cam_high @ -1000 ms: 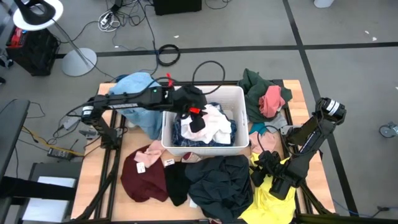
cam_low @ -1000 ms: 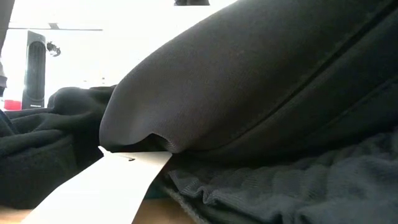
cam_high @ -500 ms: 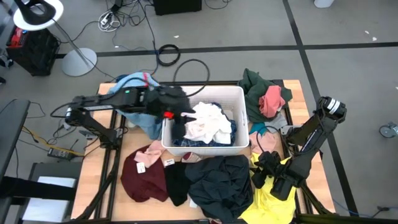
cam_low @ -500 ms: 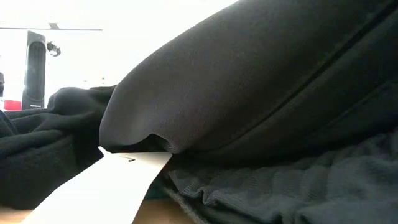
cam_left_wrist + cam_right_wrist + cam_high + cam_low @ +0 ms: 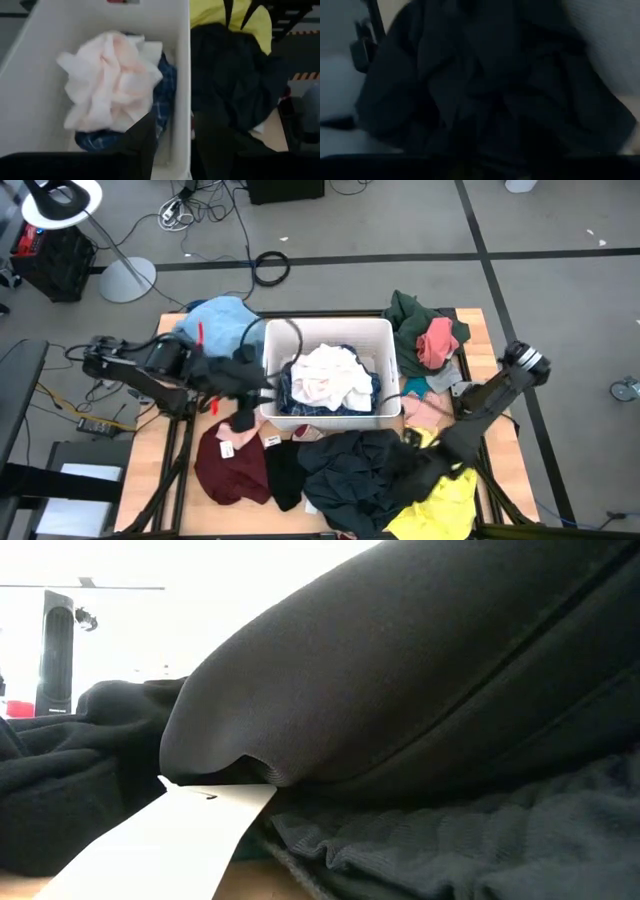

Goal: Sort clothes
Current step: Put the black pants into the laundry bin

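Note:
The white bin [image 5: 325, 323] holds a white-pink garment [image 5: 325, 375] on blue plaid cloth [image 5: 290, 395]; both also show in the left wrist view [image 5: 110, 75]. My left gripper [image 5: 235, 375] is just outside the bin's left wall, part open and empty. My right gripper [image 5: 415, 465] is blurred at the near right, over the edge of a dark garment [image 5: 350, 470] next to the yellow one [image 5: 445, 495]. Maroon [image 5: 225, 465], light blue [image 5: 220, 315], dark green [image 5: 410, 310] and pink [image 5: 437, 340] clothes lie around the bin. My left gripper holds nothing. The fingers are bare and apart. No garment hangs below the gripper.
The low view is filled by a dark garment [image 5: 420, 690] and a white tag [image 5: 160, 840] right at the lens. A black garment [image 5: 283, 475] lies between the maroon and the dark one. Cables and a lamp stand are on the floor beyond the table.
My left gripper has moved empty from above the bin's middle toward the table's left edge, past the bin's left wall. This has uncovered the white-pink garment. My right gripper has gone left from the yellow garment toward the dark garment at the near edge.

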Controlling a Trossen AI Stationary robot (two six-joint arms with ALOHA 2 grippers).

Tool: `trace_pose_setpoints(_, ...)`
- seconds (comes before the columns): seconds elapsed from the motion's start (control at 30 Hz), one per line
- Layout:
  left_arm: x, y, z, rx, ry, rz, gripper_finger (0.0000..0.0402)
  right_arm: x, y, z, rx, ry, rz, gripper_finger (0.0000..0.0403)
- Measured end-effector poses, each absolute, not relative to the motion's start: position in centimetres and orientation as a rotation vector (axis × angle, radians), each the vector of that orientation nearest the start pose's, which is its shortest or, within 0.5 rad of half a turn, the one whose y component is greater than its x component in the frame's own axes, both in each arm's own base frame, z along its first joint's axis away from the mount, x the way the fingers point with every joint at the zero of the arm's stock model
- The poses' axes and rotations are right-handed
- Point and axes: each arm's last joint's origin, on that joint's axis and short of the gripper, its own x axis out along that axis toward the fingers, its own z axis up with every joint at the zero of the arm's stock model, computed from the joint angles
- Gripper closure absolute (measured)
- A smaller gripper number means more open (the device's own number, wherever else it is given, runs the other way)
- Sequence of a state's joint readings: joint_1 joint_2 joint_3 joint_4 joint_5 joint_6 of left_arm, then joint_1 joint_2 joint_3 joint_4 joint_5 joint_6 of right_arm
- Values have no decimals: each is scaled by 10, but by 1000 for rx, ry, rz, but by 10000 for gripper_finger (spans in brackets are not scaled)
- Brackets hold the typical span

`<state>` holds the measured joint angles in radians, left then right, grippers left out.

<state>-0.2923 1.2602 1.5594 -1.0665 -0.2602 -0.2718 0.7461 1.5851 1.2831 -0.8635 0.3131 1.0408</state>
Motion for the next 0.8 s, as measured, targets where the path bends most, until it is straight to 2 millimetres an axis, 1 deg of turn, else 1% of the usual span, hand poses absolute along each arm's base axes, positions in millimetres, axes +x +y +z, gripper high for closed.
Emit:
trace_pose_setpoints(0.1,203,-64,398,-97,701,41,265,265,212,255,261,1109,-124,267)
trace_pose_setpoints(0.2,188,-67,372,-159,692,27,265,290,215,250,198,1112,-104,268)
trace_pose_setpoints(0.33,168,-68,343,-244,695,28,265,316,211,237,102,1124,-85,263)
trace_pose_setpoints(0.43,158,-70,326,-287,675,22,265,333,208,218,61,1136,-79,252)
trace_pose_setpoints(0.5,154,-72,317,-303,657,10,265,344,205,201,57,1159,-67,241)
trace_pose_setpoints(0.6,152,-75,308,-309,628,2,265,360,199,175,57,1220,-8,225)
trace_pose_setpoints(0.67,152,-77,304,-307,621,10,265,367,192,162,78,1258,-7,223)
trace_pose_setpoints(0.73,152,-79,301,-305,607,9,265,371,187,157,100,1281,0,244)
trace_pose_setpoints(0.8,153,-80,299,-296,590,18,265,372,183,159,95,1285,6,298)
